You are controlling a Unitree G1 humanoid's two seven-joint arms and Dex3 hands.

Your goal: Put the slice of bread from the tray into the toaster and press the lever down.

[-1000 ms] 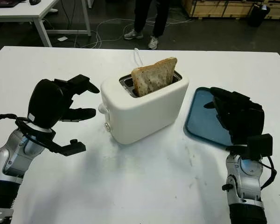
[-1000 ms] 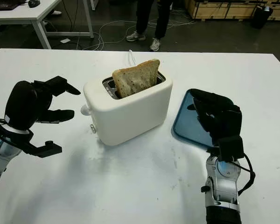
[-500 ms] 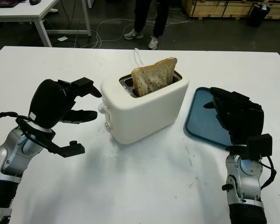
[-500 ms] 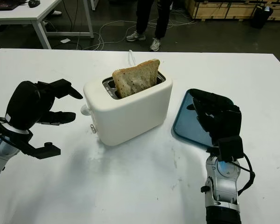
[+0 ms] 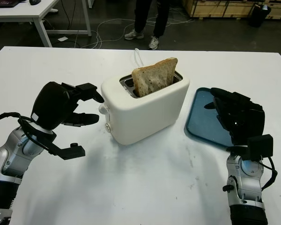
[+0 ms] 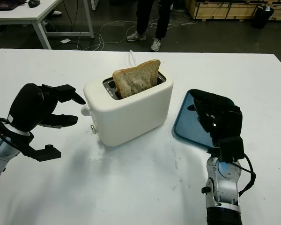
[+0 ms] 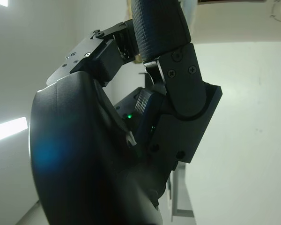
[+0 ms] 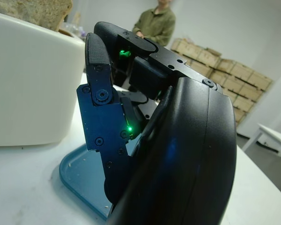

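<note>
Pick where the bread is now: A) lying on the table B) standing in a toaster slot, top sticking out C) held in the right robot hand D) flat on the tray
B: the bread stands in a slot of the toaster, upper part above the rim.

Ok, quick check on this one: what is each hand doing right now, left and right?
Left hand: open, holding nothing, beside the lever end of the white plastic toaster.
Right hand: partly closed, holding nothing, above the blue rectangular tray.
</note>
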